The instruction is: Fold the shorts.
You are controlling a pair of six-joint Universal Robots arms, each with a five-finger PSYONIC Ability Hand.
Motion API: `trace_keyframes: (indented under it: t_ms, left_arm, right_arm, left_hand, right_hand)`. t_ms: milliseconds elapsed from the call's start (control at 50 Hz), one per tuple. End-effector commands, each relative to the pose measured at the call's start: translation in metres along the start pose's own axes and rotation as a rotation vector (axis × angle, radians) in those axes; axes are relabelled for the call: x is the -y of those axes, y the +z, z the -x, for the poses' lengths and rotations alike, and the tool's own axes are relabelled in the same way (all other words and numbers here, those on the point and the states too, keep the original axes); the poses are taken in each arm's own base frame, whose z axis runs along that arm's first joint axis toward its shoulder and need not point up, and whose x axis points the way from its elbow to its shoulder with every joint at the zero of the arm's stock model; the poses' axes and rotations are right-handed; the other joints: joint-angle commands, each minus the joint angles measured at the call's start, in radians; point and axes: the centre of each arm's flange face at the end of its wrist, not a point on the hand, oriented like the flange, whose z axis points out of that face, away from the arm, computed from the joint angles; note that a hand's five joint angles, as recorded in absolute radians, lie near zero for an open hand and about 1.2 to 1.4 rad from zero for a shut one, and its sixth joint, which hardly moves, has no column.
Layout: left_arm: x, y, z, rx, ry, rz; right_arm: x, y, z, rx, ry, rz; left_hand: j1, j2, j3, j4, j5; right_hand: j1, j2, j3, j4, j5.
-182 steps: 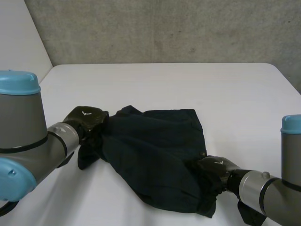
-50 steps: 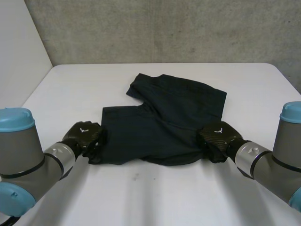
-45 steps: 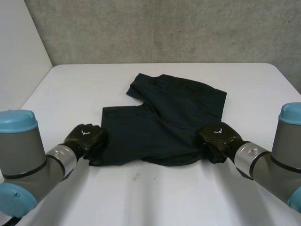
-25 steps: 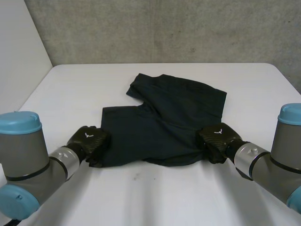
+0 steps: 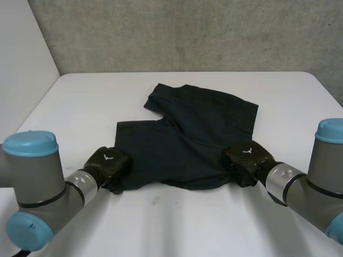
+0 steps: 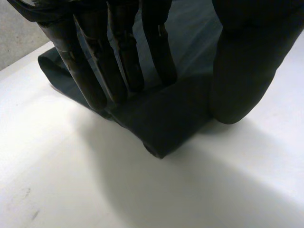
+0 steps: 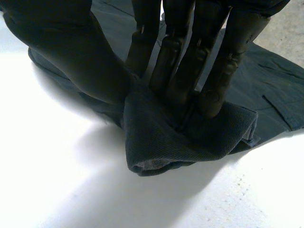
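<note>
Down low at the near-left corner, left hand (image 5: 110,162) sits on the cloth with its straight fingers (image 6: 118,61) pressed onto the top of the fabric. The thumb (image 6: 244,71) is set against the other side of the same corner, but the corner is not pinched between them. A small folded tip of cloth pokes out past the fingertips onto the table. Right hand (image 5: 245,157) is at the near-right corner, its fingers (image 7: 190,66) and thumb (image 7: 80,57) closed together on a bunched fold. The ribbed fabric is puckered up between them and a rounded lip of it hangs out below the fingertips. Only the right hand holds the dark shorts (image 5: 187,134), with a hand at each end of the near edge. That edge runs between them, sagging slightly toward the robot in the middle. From there the shorts lie flat on the white table (image 5: 182,225), roughly in its middle. The near part is wide; the far part narrows and angles away toward the far right, with a notch at its far-left side. Both grey arms reach in from the near corners. Beyond the table stands a grey concrete wall (image 5: 187,32).
</note>
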Motion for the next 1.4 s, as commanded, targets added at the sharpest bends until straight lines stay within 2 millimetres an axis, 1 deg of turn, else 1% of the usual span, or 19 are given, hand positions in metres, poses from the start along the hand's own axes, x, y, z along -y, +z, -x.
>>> trace_keyframes:
  t_ms: [20,40,120,180,240,260,340,440,480,540,700,1080,1240,1300,1320,1340,1360,1380,1400]
  left_arm:
    - [0.0,0.015,0.008,0.052,0.003,-0.004]
    - [0.002,0.017,0.012,0.078,0.003,-0.007]
    - [0.008,0.015,0.018,0.121,0.0,-0.016]
    - [0.011,0.011,0.018,0.128,-0.004,-0.028]
    - [0.014,0.005,0.017,0.128,-0.004,-0.036]
    - [0.014,0.004,0.016,0.128,-0.004,-0.035]
    - [0.015,-0.004,0.012,0.121,0.0,-0.04]
    - [0.02,-0.008,0.012,0.126,0.004,-0.056]
    - [0.022,-0.009,0.014,0.131,0.004,-0.062]
    - [0.026,-0.011,0.017,0.141,0.001,-0.077]
    - [0.028,-0.013,0.018,0.141,-0.037,-0.084]
    - [0.036,-0.018,0.021,0.15,-0.075,-0.109]
    - [0.037,-0.018,0.021,0.149,-0.09,-0.113]
    - [0.037,-0.019,0.021,0.148,-0.091,-0.115]
    - [0.037,-0.019,0.021,0.149,-0.091,-0.115]
    - [0.037,-0.019,0.021,0.149,-0.091,-0.115]
    - [0.037,-0.019,0.021,0.148,-0.091,-0.115]
    - [0.038,-0.019,0.021,0.15,-0.091,-0.116]
    - [0.038,-0.019,0.021,0.15,-0.091,-0.116]
  right_arm:
    - [0.0,0.0,0.001,-0.001,0.001,0.001]
    - [0.0,0.0,0.0,-0.003,0.001,0.002]
    - [0.001,-0.002,-0.003,-0.018,0.004,0.007]
    - [0.002,-0.003,-0.004,-0.036,0.028,0.014]
    - [0.007,-0.007,-0.009,-0.073,0.07,0.02]
    - [0.013,-0.014,-0.012,-0.099,0.095,0.023]
    - [0.017,-0.025,-0.01,-0.111,0.14,0.046]
    - [0.003,-0.03,-0.001,-0.089,0.167,0.085]
    - [-0.004,-0.029,0.003,-0.083,0.17,0.094]
    - [-0.008,-0.027,0.005,-0.085,0.162,0.077]
    - [-0.01,-0.017,-0.001,-0.119,0.125,0.01]
    - [-0.01,-0.015,-0.003,-0.157,0.122,-0.009]
    - [-0.021,-0.002,-0.004,-0.162,0.108,-0.003]
    - [-0.024,0.003,-0.006,-0.175,0.101,-0.009]
    - [-0.025,0.004,-0.007,-0.179,0.099,-0.009]
    - [-0.025,0.006,-0.008,-0.184,0.098,-0.012]
    - [-0.025,0.006,-0.009,-0.187,0.098,-0.015]
    - [-0.024,0.007,-0.009,-0.189,0.097,-0.017]
    - [-0.024,0.007,-0.01,-0.191,0.096,-0.019]
  left_hand:
    - [0.579,0.587,0.587,0.584,0.591]
    - [0.684,0.692,0.692,0.689,0.696]
    - [0.685,0.693,0.693,0.691,0.697]
    - [0.685,0.693,0.693,0.691,0.697]
    - [0.685,0.693,0.693,0.691,0.697]
    - [0.685,0.693,0.693,0.691,0.697]
    - [0.685,0.693,0.693,0.691,0.697]
    - [0.685,0.693,0.693,0.691,0.697]
    - [0.685,0.693,0.693,0.691,0.697]
    - [0.685,0.693,0.693,0.691,0.697]
    - [0.685,0.693,0.693,0.691,0.697]
    - [0.685,0.693,0.693,0.691,0.697]
    - [0.685,0.693,0.693,0.691,0.697]
    - [0.685,0.693,0.693,0.691,0.697]
    - [0.685,0.693,0.693,0.691,0.697]
    - [0.685,0.693,0.693,0.691,0.697]
    - [0.685,0.693,0.693,0.691,0.697]
    - [0.685,0.693,0.693,0.691,0.697]
    - [0.685,0.693,0.693,0.691,0.697]
  right_hand:
    - [0.423,0.219,0.216,0.208,0.227]
    - [0.423,0.219,0.216,0.208,0.227]
    - [0.395,0.191,0.188,0.18,0.199]
    - [0.044,-0.16,-0.163,-0.172,-0.152]
    - [-0.095,-0.299,-0.302,-0.311,-0.291]
    - [-0.165,-0.369,-0.372,-0.381,-0.361]
    - [-0.321,-0.525,-0.528,-0.537,-0.517]
    - [-0.439,-0.643,-0.646,-0.654,-0.635]
    - [-0.454,-0.657,-0.661,-0.669,-0.65]
    - [-0.457,-0.66,-0.664,-0.672,-0.653]
    - [-0.416,-0.619,-0.623,-0.631,-0.612]
    - [-0.41,-0.613,-0.617,-0.625,-0.606]
    - [-0.383,-0.587,-0.59,-0.599,-0.579]
    - [-0.231,-0.435,-0.438,-0.447,-0.427]
    - [-0.135,-0.338,-0.342,-0.35,-0.331]
    - [0.177,-0.026,-0.03,-0.038,-0.019]
    - [0.352,0.148,0.145,0.136,0.156]
    - [0.422,0.219,0.215,0.207,0.226]
    - [0.423,0.219,0.216,0.208,0.227]
